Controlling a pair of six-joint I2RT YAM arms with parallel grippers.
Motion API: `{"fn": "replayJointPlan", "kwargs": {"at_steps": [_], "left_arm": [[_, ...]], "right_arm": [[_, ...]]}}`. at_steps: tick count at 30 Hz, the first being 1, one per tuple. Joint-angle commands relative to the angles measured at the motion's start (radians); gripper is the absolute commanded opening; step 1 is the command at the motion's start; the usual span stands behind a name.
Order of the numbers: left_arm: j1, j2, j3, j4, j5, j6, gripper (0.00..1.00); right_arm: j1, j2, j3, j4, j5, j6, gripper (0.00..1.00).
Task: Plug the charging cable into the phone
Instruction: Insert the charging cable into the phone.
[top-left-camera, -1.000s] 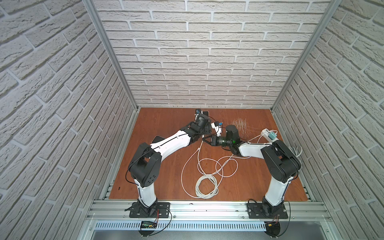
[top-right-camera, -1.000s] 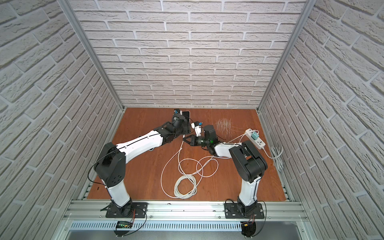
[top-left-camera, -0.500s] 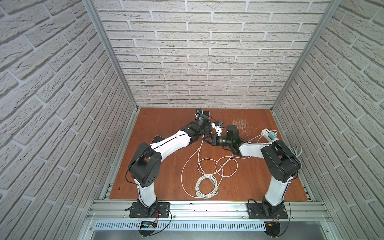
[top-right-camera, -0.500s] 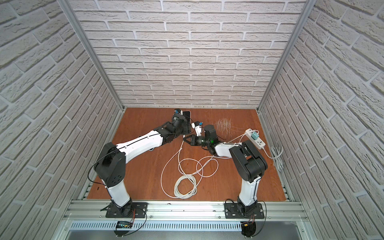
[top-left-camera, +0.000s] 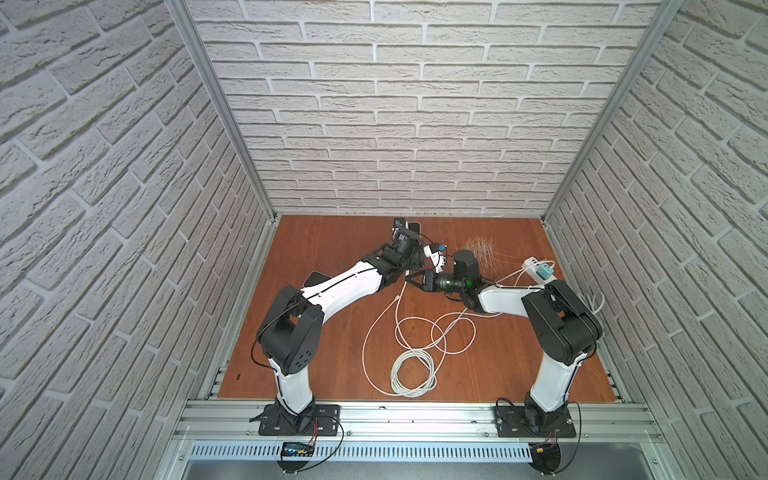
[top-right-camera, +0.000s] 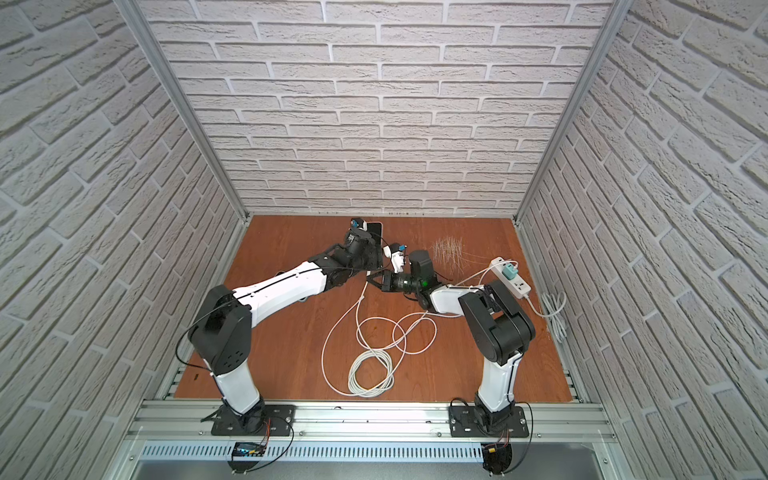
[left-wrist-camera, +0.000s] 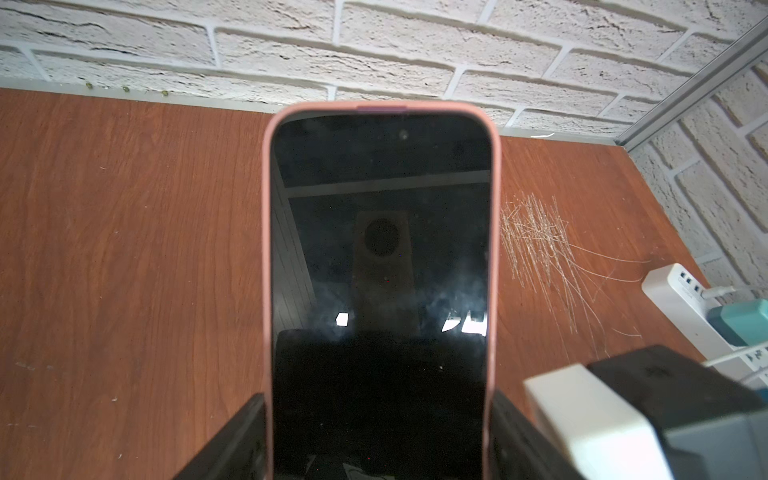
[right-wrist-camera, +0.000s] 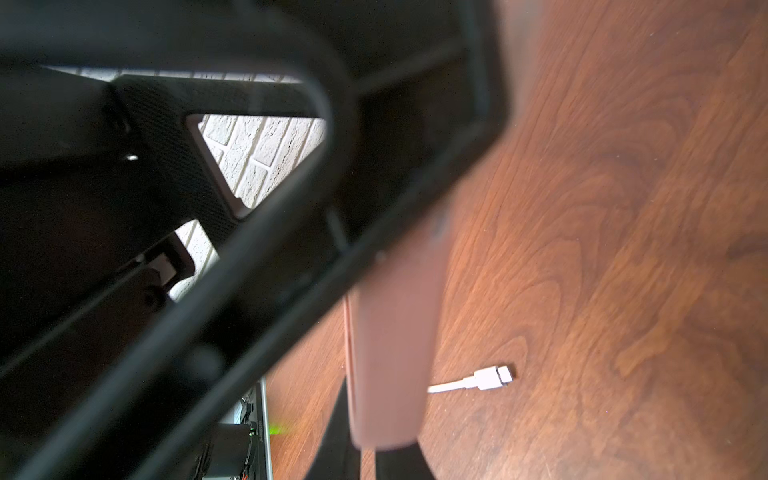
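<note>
The phone (left-wrist-camera: 380, 249), dark-screened in a pink case, sits between my left gripper's (left-wrist-camera: 380, 411) two black fingers, which are shut on its sides. It is held above the table near the back wall, as both top views show (top-left-camera: 415, 227) (top-right-camera: 375, 229). The white charging cable lies coiled (top-left-camera: 413, 372) (top-right-camera: 371, 372) on the table. Its plug end (right-wrist-camera: 490, 378) (top-left-camera: 398, 297) rests loose on the wood. My right gripper (right-wrist-camera: 368, 453) (top-left-camera: 409, 279) is shut on something thin, just below the phone's pink edge (right-wrist-camera: 390, 353) and beside the left wrist.
A white power strip (top-left-camera: 540, 266) (top-right-camera: 510, 277) (left-wrist-camera: 681, 299) with a teal charger (top-left-camera: 545, 272) lies at the right side of the table. A patch of pale scratches (top-left-camera: 480, 247) marks the wood near it. Brick walls close in three sides.
</note>
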Motion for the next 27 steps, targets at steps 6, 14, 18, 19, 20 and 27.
{"fn": "replayJointPlan", "kwargs": {"at_steps": [6, 14, 18, 19, 20, 27], "left_arm": [[-0.028, -0.056, -0.015, 0.024, 0.042, 0.023, 0.47], [-0.03, -0.056, -0.019, 0.008, 0.06, 0.023, 0.47], [-0.03, -0.054, -0.018, 0.002, 0.069, 0.023, 0.47], [-0.031, -0.052, -0.018, 0.0, 0.07, 0.023, 0.47], [-0.03, -0.052, -0.018, -0.002, 0.073, 0.023, 0.47], [-0.033, -0.047, -0.024, -0.004, 0.083, 0.013, 0.47]], "right_arm": [[-0.025, -0.006, -0.012, 0.098, 0.024, 0.008, 0.03], [-0.029, -0.011, -0.021, 0.109, 0.02, 0.008, 0.03], [-0.033, -0.014, -0.025, 0.119, 0.015, 0.013, 0.03], [-0.034, -0.015, -0.027, 0.122, 0.015, 0.015, 0.03], [-0.035, -0.015, -0.029, 0.126, 0.015, 0.017, 0.03], [-0.046, -0.015, -0.042, 0.167, 0.011, 0.041, 0.03]]}}
